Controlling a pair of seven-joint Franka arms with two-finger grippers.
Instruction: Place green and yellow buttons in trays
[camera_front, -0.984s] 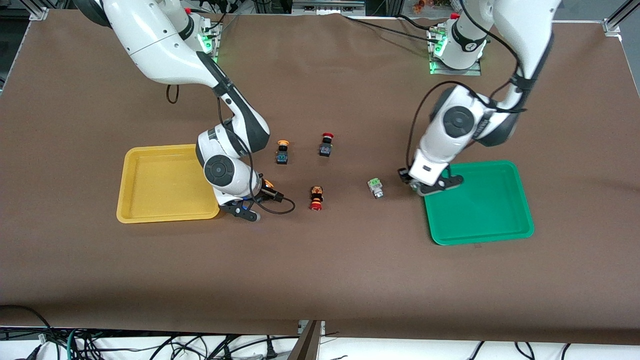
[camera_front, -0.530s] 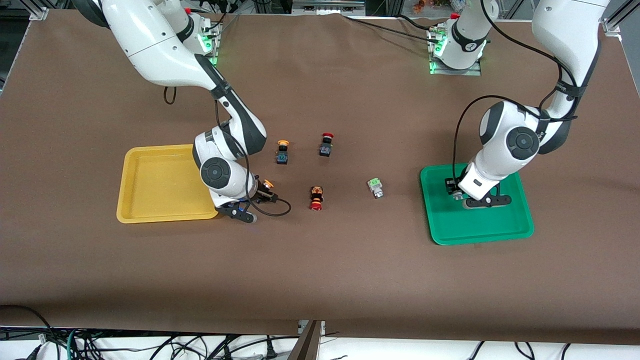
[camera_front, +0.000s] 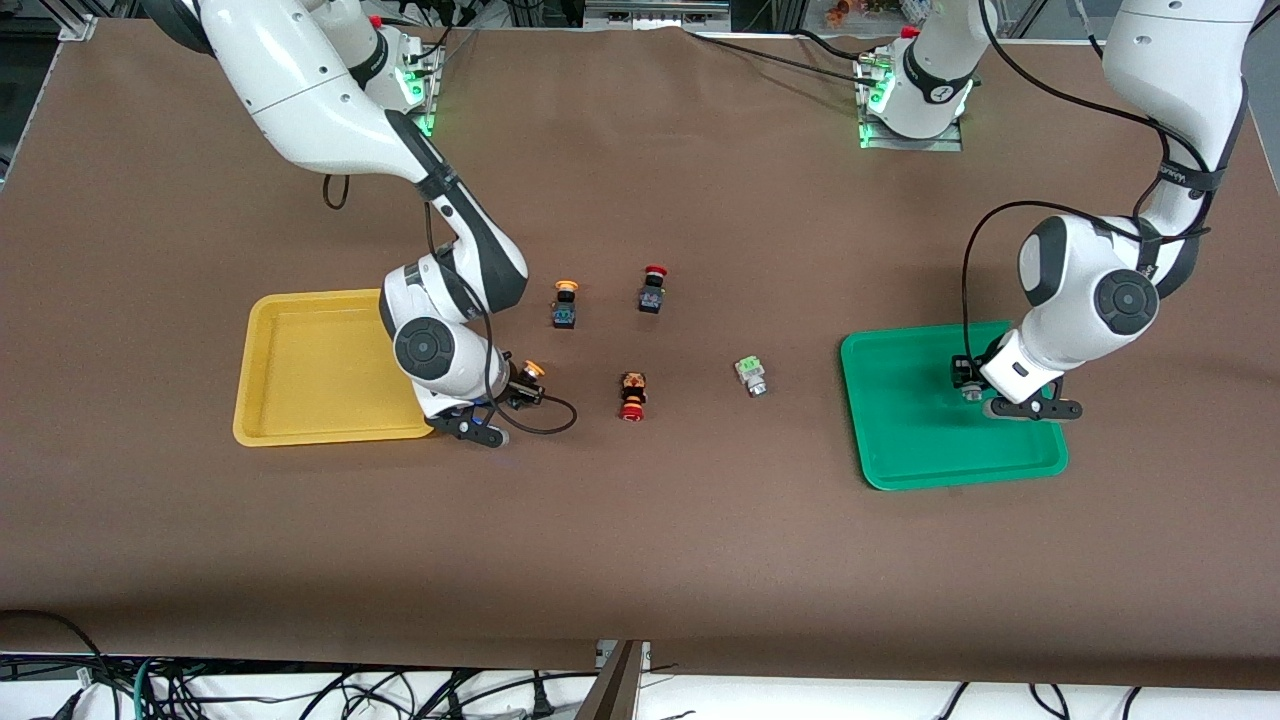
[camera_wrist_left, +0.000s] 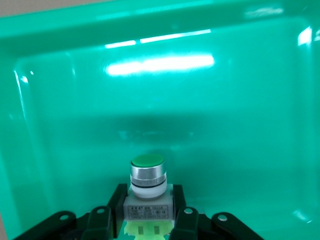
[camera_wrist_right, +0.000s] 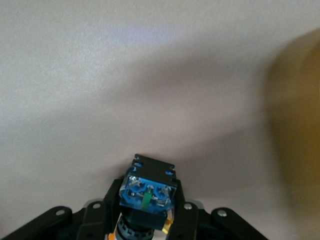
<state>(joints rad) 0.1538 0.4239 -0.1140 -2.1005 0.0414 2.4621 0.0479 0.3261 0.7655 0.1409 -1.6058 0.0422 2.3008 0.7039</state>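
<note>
The bare brown table (camera_front: 640, 520) nearest the front camera offers open passage. Mid-table, a yellow-capped button (camera_front: 564, 304), two red-capped black buttons (camera_front: 652, 290) (camera_front: 632, 396) and a pale green-capped silver button (camera_front: 751, 376) stand well apart, with gaps between them.

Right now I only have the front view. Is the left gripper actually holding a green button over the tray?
Observer: Yes. In the left wrist view the left gripper is shut on a green button, cap pointing away from the wrist, over the green tray.
Operator: Right gripper got anything?
Observer: The right gripper is shut on a yellow button; its blue terminal end faces the wrist camera.
Operator: Over the yellow tray?
Observer: Not yet. The right wrist view shows brown table under it, with the yellow tray blurred at the edge.
</note>
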